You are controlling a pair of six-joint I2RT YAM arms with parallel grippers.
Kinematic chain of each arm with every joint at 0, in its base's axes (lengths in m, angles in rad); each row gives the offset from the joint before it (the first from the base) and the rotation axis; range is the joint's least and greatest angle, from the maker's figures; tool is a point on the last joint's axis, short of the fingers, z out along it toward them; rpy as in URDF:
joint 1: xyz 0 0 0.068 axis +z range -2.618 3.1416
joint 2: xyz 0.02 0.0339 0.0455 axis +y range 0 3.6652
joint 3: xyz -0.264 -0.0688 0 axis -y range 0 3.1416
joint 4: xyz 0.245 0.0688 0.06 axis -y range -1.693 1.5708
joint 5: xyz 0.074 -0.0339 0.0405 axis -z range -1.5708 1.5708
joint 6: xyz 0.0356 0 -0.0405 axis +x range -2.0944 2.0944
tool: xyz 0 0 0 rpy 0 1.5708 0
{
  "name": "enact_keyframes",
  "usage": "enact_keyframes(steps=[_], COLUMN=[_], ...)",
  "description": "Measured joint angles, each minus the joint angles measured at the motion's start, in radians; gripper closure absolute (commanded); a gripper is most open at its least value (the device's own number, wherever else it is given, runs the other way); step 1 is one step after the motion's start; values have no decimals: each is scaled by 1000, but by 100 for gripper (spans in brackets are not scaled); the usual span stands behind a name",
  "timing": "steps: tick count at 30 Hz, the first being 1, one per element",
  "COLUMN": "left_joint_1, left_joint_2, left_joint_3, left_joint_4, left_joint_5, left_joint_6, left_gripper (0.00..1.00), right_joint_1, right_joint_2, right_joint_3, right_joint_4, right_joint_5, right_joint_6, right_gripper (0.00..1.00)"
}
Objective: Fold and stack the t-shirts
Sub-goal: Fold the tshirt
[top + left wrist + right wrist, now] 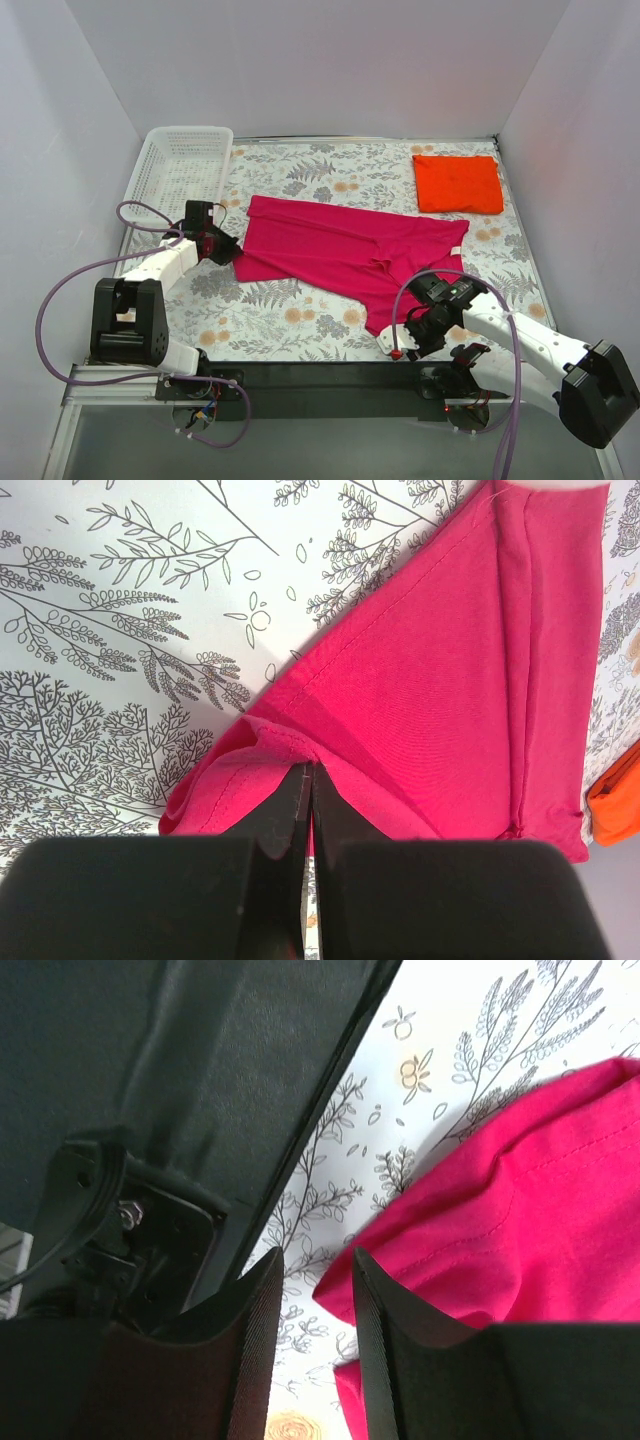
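The magenta-pink t-shirt (340, 255) lies partly folded across the middle of the floral table. My left gripper (225, 245) is at its left edge, shut on a bunched fold of the pink cloth (230, 770) that puckers at the fingertips (296, 780). My right gripper (400, 345) is at the shirt's near right corner, by the table's front edge. It stands open (315, 1260), and a pink corner (345, 1290) lies on the table beyond the gap, unpinched. The orange-red t-shirt (457, 183) rests folded at the back right; its edge (620, 805) shows in the left wrist view.
A white mesh basket (185, 160) stands at the back left corner. Grey walls close in the table on three sides. The black front rail (250, 1070) runs right beside my right gripper. Purple cables loop off both arms.
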Motion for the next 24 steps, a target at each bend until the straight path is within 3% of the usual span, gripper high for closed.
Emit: enact_keyframes(steps=[14,17,21,24], left_joint_1=[2,2,3,3], left_joint_2=[2,3,9,17], left_joint_3=[-5,-5,-5,-6], left_joint_4=[3,6,8,7], left_joint_5=[10,12,15,16], left_joint_6=[1,1,1,2], left_gripper=[100,100,100,100], right_joint_1=[0,0,0,0], right_joint_2=[8,14,14,14], right_joint_3=[-17,-26,-28,-28], right_joint_4=[34,62,96,118], right_joint_5=[138,147,158,160], right_joint_6=[0,7,25,43], right_gripper=[59,64,82,90])
